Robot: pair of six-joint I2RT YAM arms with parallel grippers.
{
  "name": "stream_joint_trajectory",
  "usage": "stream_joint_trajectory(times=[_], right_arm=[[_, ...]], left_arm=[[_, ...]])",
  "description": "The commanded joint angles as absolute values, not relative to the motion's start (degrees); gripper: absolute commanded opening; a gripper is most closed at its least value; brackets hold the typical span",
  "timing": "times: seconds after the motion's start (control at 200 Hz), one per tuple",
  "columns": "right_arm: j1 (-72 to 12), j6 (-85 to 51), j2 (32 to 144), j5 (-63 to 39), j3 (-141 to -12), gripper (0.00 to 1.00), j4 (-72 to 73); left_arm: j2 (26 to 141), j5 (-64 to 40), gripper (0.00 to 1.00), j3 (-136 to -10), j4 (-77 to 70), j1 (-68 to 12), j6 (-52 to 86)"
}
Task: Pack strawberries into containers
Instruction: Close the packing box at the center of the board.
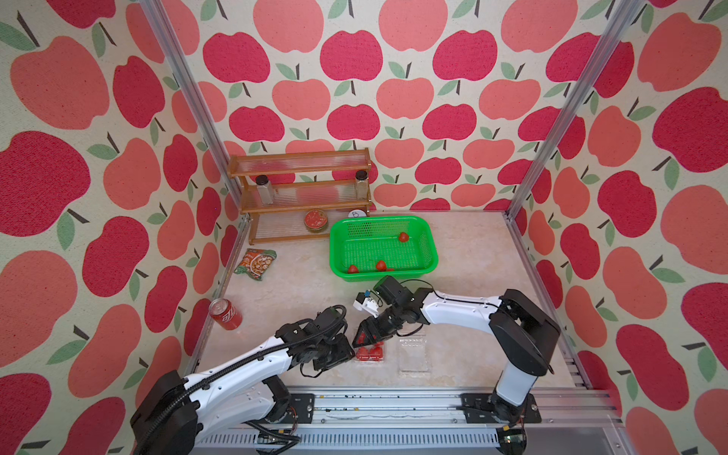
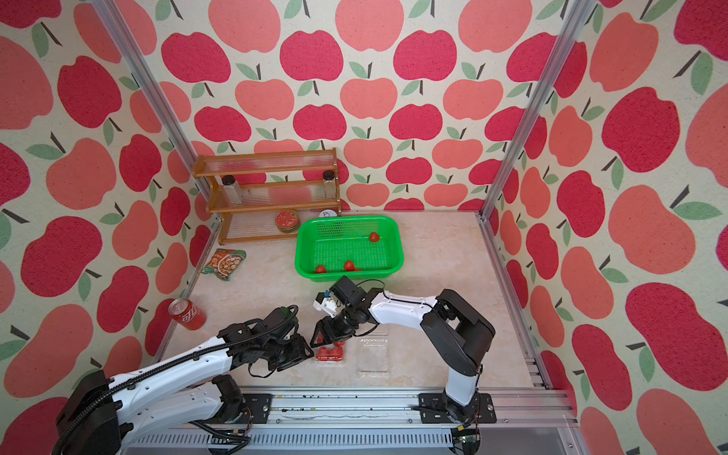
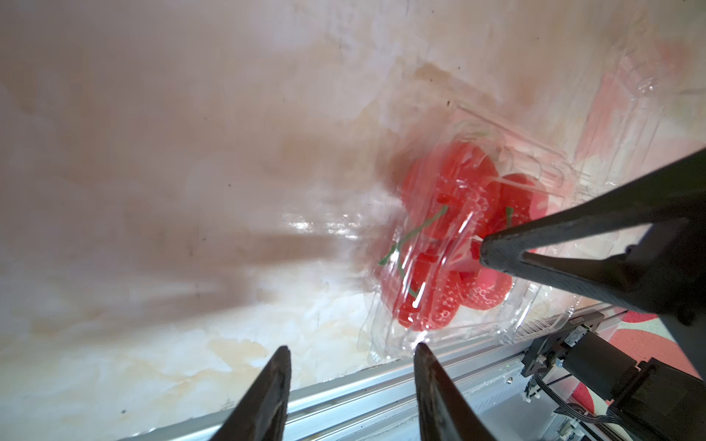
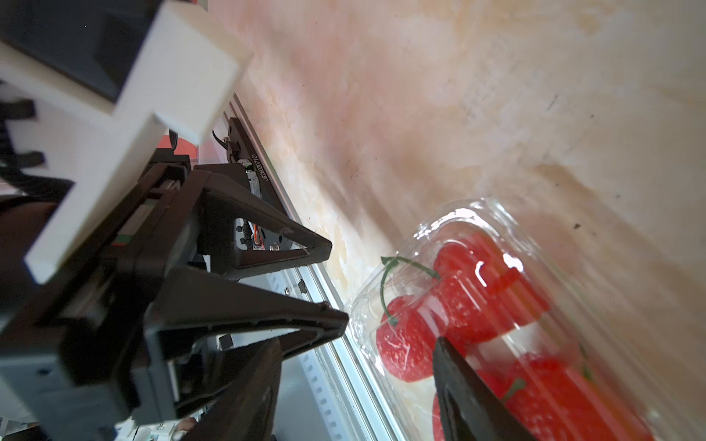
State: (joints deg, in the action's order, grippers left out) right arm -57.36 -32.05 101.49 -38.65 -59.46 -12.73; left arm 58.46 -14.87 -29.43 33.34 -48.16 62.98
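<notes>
Lid press on the filled box, while the second box lies open and empty.
The small clear thin-plastic clamshell box [image 1: 371, 353] sits near the front rail on the pale marble-look tabletop [image 1: 472, 315], lid down over glossy red strawberries [image 3: 450, 214]. The right gripper [image 1: 360, 338], jaws spread and pinching nothing, rests one fingertip [image 3: 493, 252] on that lid — probably to snap it shut. The left gripper [image 3: 350, 349] is also spread and empty, just beside the box's edge, likely placed to stop it sliding. The box is squarish, no clear long axis; the packed berries lie on their sides, green stems toward the left gripper. The second clear clamshell [image 1: 413, 354] lies unfolded just beside it — long axis rail-to-back-wall. More loose berries [image 1: 380, 265] sit in the green perforated plastic basket [image 1: 335, 252].
</notes>
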Motion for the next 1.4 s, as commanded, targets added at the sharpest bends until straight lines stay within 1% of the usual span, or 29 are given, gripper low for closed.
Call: stream_joint_trajectory(times=[0.0,0.215,0.405,0.495,0.6,0.74,0.845,1.07,1.301,1.396], right_arm=[[-57.36,-33.05,103.1,-38.14,-58.71,0.65,-13.44],[-57.3,-33.13,103.21,-38.14,-58.62,0.65,-13.43],[-57.3,-33.12,103.27,-38.23,-58.62,0.65,-13.41],[-57.3,-33.22,103.36,-38.23,-58.62,0.65,-13.38],[-57.26,-33.22,103.38,-38.23,-58.62,0.65,-13.42],[-57.18,-33.31,103.44,-38.23,-58.54,0.65,-13.23],[-57.25,-33.26,103.45,-38.32,-58.62,0.65,-13.27],[-57.25,-33.31,103.68,-38.41,-58.76,0.65,-13.36],[-57.3,-33.39,103.77,-38.65,-58.71,0.65,-13.09],[-57.28,-33.64,103.89,-38.89,-58.8,0.65,-12.78]], left_arm=[[60.62,-14.73,0.5,-30.78,34.15,-49.2,61.35],[62.14,-14.81,0.4,-29.27,29.99,-50.39,61.35],[62.14,-14.68,0.36,-28.84,28.41,-51.15,60.66],[62.14,-14.77,0.33,-28.57,27.96,-51.41,60.47],[63.63,-15.32,0.31,-27.76,27.03,-51.67,60.64],[62.78,-15.14,0.31,-27.21,25.61,-52.72,60.9],[62.67,-15.21,0.34,-26.92,24.97,-53.09,61.0],[62.71,-14.79,0.35,-26.13,24.74,-54.05,61.34],[53.13,-12.85,0.38,-24.44,24.35,-54.55,62.31],[51.04,-12.31,0.39,-24.41,24.64,-54.48,61.81]])
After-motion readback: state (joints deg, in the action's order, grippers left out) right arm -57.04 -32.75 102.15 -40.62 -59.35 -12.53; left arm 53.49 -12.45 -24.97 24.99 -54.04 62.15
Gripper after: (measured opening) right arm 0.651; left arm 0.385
